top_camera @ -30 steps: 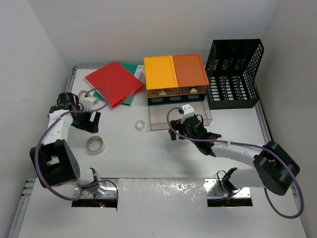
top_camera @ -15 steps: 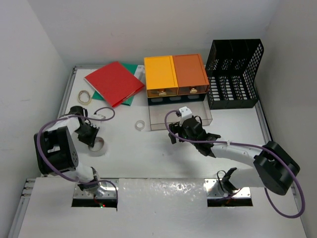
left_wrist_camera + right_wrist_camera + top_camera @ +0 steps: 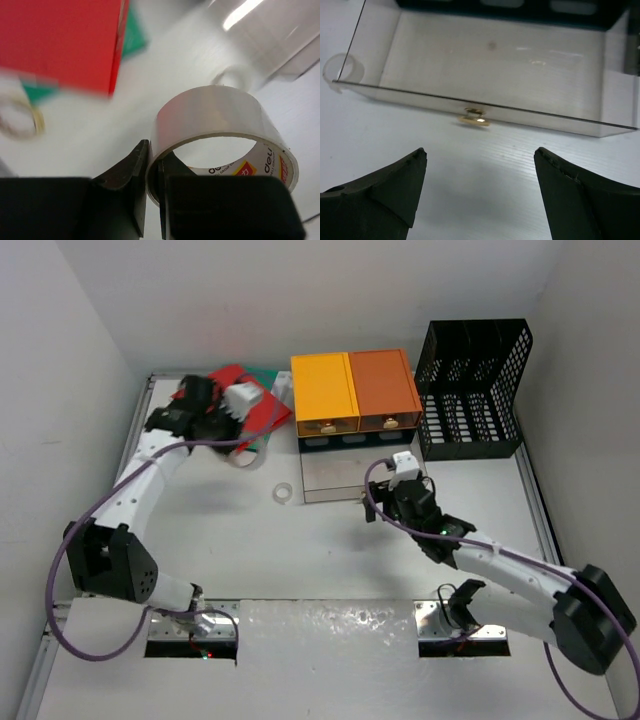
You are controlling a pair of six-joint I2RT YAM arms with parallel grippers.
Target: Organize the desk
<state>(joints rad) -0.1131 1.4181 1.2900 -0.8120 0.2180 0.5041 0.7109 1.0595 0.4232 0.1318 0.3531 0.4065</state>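
My left gripper [image 3: 154,165] is shut on the wall of a wide roll of silver tape [image 3: 220,127] and holds it above the white desk [image 3: 300,560]. In the top view this gripper [image 3: 228,435] hovers at the back left, by the red notebook [image 3: 255,405], with the roll [image 3: 246,457] hanging below it. My right gripper [image 3: 480,152] stands open and empty over bare desk, just in front of the gold knob [image 3: 474,118] of a pulled-out clear drawer [image 3: 495,55]. In the top view it [image 3: 392,502] sits at the drawer's front right.
A yellow-and-orange drawer box [image 3: 355,390] stands at the back, with a black mesh file rack [image 3: 470,390] to its right. A small clear ring [image 3: 284,492] lies left of the clear drawer [image 3: 350,478]. A green book [image 3: 132,37] pokes out under the notebook, and a yellowish ring [image 3: 20,117] lies beside it.
My left gripper shut on the tape roll at the front left, lifted it and swung it back toward the red notebook. My right gripper shifted a little right, staying open.
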